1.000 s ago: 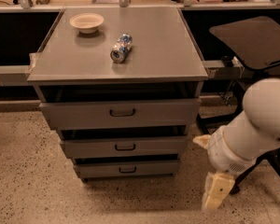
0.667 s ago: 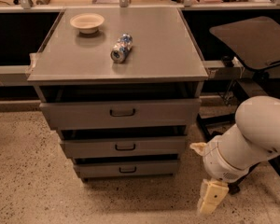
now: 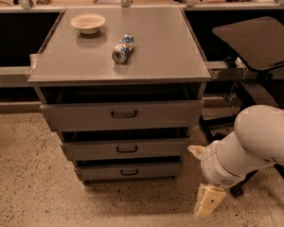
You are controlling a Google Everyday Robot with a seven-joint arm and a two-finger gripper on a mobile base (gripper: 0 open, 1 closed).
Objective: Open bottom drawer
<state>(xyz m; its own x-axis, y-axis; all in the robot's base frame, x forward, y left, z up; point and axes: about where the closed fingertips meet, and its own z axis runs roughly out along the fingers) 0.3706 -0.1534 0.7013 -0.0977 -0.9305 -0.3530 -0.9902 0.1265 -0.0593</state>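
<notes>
The grey cabinet has three drawers. The bottom drawer (image 3: 128, 171) is the shortest grey front, with a small dark centred handle (image 3: 129, 172), and sits pushed in near the floor. My gripper (image 3: 208, 200) hangs low at the right of the cabinet, cream-coloured, pointing down toward the floor, to the right of the bottom drawer and apart from it. The white arm (image 3: 255, 143) rises behind it to the right.
The middle drawer (image 3: 127, 149) and the top drawer (image 3: 123, 114) are above it. On the cabinet top (image 3: 156, 56) lie a white bowl (image 3: 88, 22) and a tipped can (image 3: 122, 48). A dark chair (image 3: 255, 37) stands at right. Speckled floor lies in front.
My arm and gripper have moved left, closer to the cabinet's lower right corner. The drawers have not moved.
</notes>
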